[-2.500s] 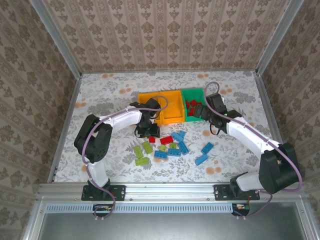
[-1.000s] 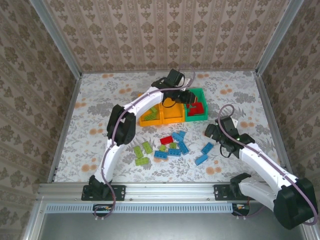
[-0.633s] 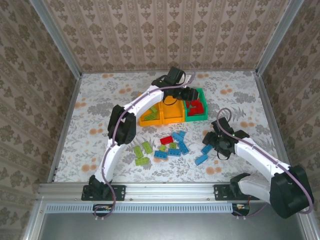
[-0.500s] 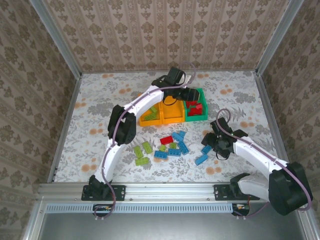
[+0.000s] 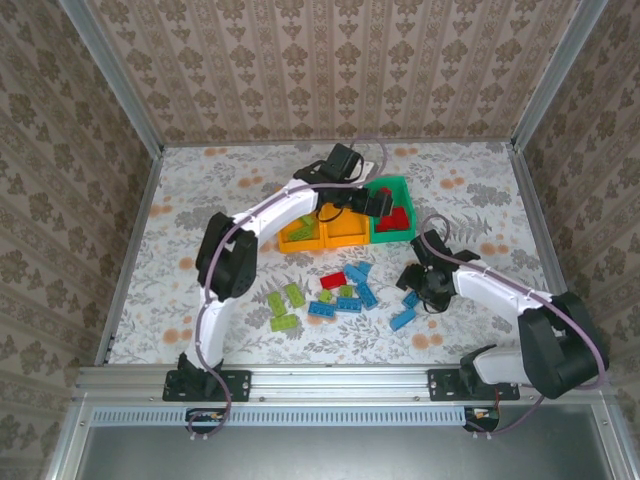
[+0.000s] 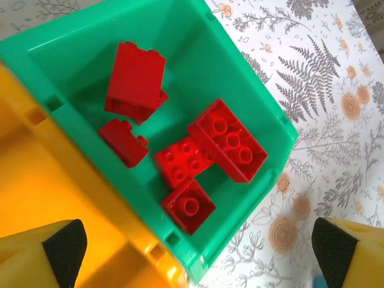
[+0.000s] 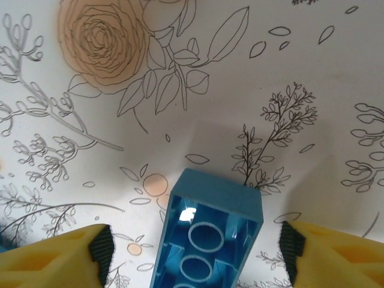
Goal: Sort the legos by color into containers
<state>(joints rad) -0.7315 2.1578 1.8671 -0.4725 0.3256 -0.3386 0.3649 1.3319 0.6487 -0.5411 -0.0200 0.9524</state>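
Top external view puts the left gripper (image 5: 378, 203) over the green bin (image 6: 198, 66), whereas 2.5 s ago it was down at the loose pile (image 5: 335, 290). Its jaws stand wide apart and empty, and several red bricks (image 6: 231, 141) lie in the bin. The right gripper (image 5: 412, 283) has left that bin and come down over an upturned blue brick (image 7: 210, 234) on the table. Its fingers are wide open on either side and not touching it. The red drop looks finished, and a blue pick seems next.

White tabletop covering printed with grey ferns and orange roses (image 5: 220, 180). Beige damask-patterned wall panels (image 5: 330, 70) on three sides. Silver aluminium corner posts (image 5: 110, 75); slotted metal rail (image 5: 330, 380) along near edge.
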